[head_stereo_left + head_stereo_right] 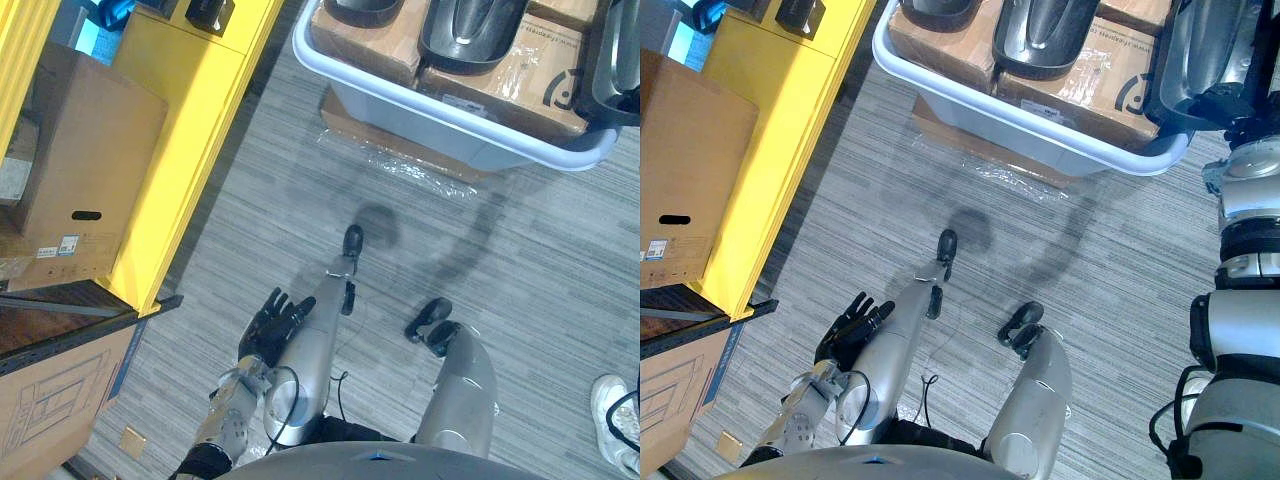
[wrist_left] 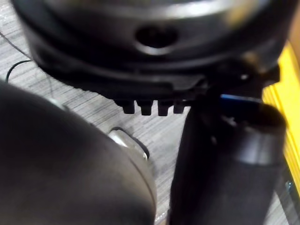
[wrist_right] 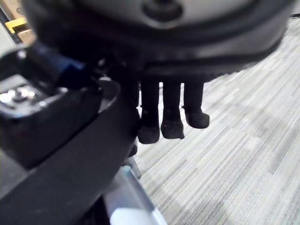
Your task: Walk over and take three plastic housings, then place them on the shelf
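Several dark plastic housings lie on cardboard boxes in a pale bin [image 1: 400, 95] just ahead; one sits in the middle [image 1: 470, 30] and another at the bin's right end [image 1: 1205, 50]. My right arm reaches up along the right side, and my right hand [image 1: 1240, 105] rests on the lower edge of that right-end housing. In the right wrist view its fingers [image 3: 171, 108] curl down behind the dark housing [image 3: 70, 159], with the thumb on the near side. My left hand [image 1: 270, 325] hangs low at my left with straight, spread fingers and holds nothing.
A yellow shelf unit [image 1: 170, 150] runs along the left, with a big cardboard box [image 1: 85, 170] on it and another box [image 1: 50, 410] below. Plastic-wrapped flat cardboard [image 1: 400, 150] lies under the bin. A person's white shoe [image 1: 615, 410] stands at the lower right.
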`<state>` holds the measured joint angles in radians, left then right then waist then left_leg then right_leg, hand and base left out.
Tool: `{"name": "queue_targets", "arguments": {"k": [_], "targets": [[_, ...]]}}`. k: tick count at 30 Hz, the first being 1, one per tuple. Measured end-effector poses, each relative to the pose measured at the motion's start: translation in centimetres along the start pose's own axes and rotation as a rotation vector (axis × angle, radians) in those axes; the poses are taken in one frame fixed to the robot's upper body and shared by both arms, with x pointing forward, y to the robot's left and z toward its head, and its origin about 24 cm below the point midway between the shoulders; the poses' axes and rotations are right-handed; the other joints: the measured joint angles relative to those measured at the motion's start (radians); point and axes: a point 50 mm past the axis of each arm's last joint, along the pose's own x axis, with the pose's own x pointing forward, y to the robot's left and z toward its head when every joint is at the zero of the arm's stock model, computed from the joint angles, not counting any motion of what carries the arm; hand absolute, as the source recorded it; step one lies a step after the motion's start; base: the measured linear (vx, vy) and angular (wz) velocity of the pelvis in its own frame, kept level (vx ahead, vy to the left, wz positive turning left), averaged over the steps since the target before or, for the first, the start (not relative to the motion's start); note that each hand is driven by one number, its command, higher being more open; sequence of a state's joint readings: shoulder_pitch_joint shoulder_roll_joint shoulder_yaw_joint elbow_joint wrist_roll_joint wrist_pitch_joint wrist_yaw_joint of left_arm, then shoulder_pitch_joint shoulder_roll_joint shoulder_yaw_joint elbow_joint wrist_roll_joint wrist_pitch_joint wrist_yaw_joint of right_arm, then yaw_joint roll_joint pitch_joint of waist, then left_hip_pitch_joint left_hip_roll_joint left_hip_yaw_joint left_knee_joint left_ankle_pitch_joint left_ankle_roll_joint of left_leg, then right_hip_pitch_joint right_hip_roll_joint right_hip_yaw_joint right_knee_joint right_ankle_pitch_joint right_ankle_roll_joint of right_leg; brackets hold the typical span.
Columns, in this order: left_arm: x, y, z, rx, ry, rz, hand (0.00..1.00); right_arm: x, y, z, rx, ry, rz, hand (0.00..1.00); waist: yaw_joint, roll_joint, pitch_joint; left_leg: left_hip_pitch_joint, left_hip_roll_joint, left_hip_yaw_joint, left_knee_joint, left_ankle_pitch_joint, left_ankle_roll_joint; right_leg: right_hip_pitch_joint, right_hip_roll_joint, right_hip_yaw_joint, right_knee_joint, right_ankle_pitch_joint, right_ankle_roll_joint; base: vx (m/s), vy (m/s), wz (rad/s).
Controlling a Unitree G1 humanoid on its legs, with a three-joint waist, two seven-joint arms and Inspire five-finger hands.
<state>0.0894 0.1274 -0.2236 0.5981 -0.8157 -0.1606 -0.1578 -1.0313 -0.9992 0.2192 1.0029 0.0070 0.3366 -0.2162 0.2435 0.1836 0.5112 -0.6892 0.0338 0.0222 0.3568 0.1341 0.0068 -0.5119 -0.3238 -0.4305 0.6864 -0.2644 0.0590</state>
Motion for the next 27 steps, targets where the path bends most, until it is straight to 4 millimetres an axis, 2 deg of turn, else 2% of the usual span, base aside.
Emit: {"name": "queue_targets", "arguments": {"k": [4,8,15,21,23,25,27], "targets": [[-0.1,0.0,0.0,0.012,-0.009,-0.003,1.0,-0.2,0.5,0.6,0.013,-0.027,-0.057,0.0,-0.003,0.0,0.0,0.032,0.005,0.006,-0.015,0.0,0.002,0.031,0.013,0.001,-0.028,0.008,0.001,0.05,-0.022,-0.05],[-0.7,0.0,0.2,0.0,-0.042,0.001,1.0,-0.5,-0.2,1.5,-0.022,-0.097,-0.173,0.0,-0.018,-0.001,0.001,0.064,0.007,0.01,-0.03,-0.001,0.005,0.065,0.018,-0.001,-0.051,0.014,0.01,0.06,-0.024,-0.01],[-1.0,-1.6,2.2,-0.036,-0.149,-0.056,1.0,-1.7,-1.7,4.3,0.028,-0.289,-0.356,0.0,-0.058,-0.009,0.006,0.186,0.01,0.014,-0.088,0.001,-0.001,0.18,0.036,-0.007,-0.102,0.015,0.013,0.06,-0.037,-0.01],[-1.7,-2.7,5.3,-0.052,-0.293,-0.109,1.0,-2.6,0.6,4.9,0.091,-0.333,-0.356,0.0,-0.083,-0.04,0.023,0.315,0.009,0.008,-0.204,0.038,-0.014,0.29,0.049,-0.034,-0.161,0.015,0.014,0.05,-0.045,0.06],[-2.0,-3.0,5.9,-0.055,-0.319,-0.124,1.0,-2.9,1.5,4.3,0.086,-0.341,-0.337,0.0,-0.081,-0.049,0.027,0.358,0.008,0.007,-0.25,0.054,-0.018,0.324,0.052,-0.042,-0.182,0.016,0.015,0.08,-0.049,0.09],[-3.0,-3.3,7.0,-0.054,-0.372,-0.145,1.0,-4.2,3.6,3.8,0.098,-0.373,-0.29,0.0,-0.085,-0.07,0.024,0.428,0.01,-0.001,-0.323,0.085,-0.024,0.383,0.066,-0.062,-0.219,0.02,0.018,0.11,-0.088,0.15],[-3.2,-4.0,7.8,-0.052,-0.406,-0.176,1.0,-5.2,4.6,3.3,0.106,-0.412,-0.268,0.0,-0.087,-0.075,0.021,0.467,0.009,-0.009,-0.361,0.097,-0.026,0.427,0.074,-0.085,-0.247,0.021,0.02,0.11,-0.09,0.23]]}}
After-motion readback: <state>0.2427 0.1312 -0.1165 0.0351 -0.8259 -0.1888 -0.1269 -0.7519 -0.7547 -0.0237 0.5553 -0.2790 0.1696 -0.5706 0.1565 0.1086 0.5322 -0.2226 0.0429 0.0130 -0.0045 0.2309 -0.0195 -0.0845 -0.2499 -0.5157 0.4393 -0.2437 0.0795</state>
